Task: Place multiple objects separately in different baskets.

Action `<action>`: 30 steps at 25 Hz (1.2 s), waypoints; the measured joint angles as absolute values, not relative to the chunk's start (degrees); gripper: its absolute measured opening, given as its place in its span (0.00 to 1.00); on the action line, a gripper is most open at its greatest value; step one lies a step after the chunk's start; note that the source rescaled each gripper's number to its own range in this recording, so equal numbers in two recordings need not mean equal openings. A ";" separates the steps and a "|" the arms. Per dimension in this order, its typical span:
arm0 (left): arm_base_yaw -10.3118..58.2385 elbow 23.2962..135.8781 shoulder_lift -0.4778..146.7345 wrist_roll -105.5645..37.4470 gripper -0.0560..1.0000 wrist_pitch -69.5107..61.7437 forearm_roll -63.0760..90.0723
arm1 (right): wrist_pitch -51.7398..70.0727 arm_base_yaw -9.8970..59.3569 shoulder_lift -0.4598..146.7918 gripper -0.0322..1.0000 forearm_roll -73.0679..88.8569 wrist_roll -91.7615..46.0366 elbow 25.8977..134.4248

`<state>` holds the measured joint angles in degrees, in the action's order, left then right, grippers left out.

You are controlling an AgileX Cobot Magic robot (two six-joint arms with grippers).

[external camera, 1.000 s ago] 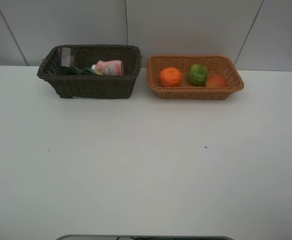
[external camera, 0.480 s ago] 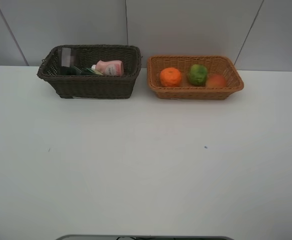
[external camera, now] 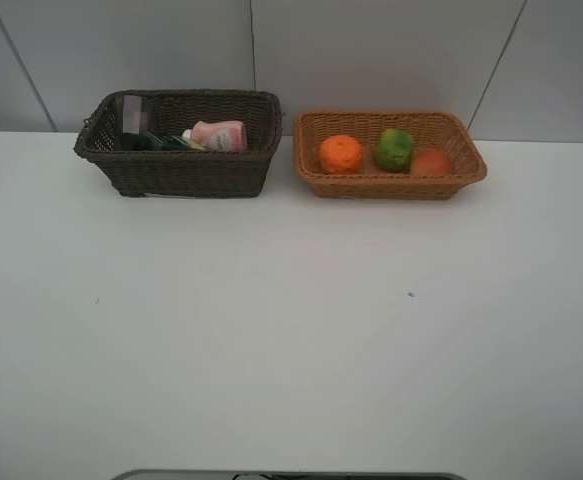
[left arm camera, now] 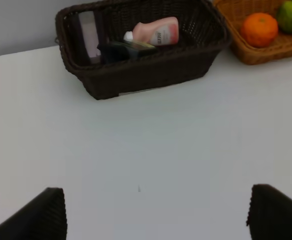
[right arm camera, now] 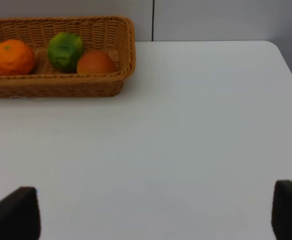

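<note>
The dark brown basket (external camera: 186, 172) stands at the back left and holds the pink white-capped bottle (external camera: 218, 134), the dark pump bottle (external camera: 163, 142) and the translucent mauve cup (external camera: 135, 115). The light tan basket (external camera: 396, 183) beside it holds the tangerine (external camera: 341, 153), the green fruit (external camera: 394, 149) and the peach (external camera: 432, 162). Neither arm shows in the exterior high view. The left gripper (left arm camera: 156, 212) is open and empty, well back from the dark basket (left arm camera: 146, 75). The right gripper (right arm camera: 156, 212) is open and empty, back from the tan basket (right arm camera: 55, 85).
The white table (external camera: 291, 330) runs from the baskets to the front edge. A grey panelled wall (external camera: 371, 50) stands behind the baskets. The table's right corner (right arm camera: 278, 47) shows in the right wrist view.
</note>
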<state>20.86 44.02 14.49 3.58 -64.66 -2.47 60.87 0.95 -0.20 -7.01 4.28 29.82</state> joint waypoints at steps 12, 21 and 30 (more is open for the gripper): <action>20.86 36.97 -0.28 2.42 0.94 -68.60 -0.62 | 60.87 0.95 -0.20 0.95 -7.01 4.28 29.82; 20.86 35.79 -0.43 2.28 0.94 -70.09 0.00 | 60.87 0.95 -0.20 0.95 -7.01 4.28 29.82; 20.86 31.27 -0.43 0.00 0.94 -66.91 0.91 | 60.87 0.95 -0.20 0.95 -7.01 4.28 29.82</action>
